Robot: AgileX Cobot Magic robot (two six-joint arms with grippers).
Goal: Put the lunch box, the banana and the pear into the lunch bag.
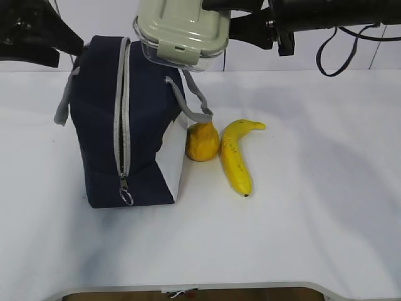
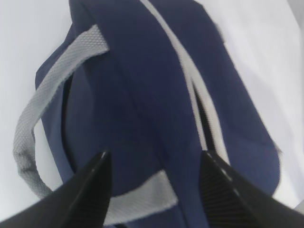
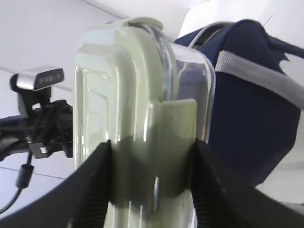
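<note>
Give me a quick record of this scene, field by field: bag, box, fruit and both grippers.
bag: navy, standing upright on the table, zipper pull low on its front
box: held in the air above the bag's right side
pear: on the table beside the bag
banana: on the table, right of the pear
right gripper: shut on the box
left gripper: open, over the bag

A lab-like test bench: bare white table (image 1: 301, 238) against a plain white panelled wall (image 1: 250, 59).
</note>
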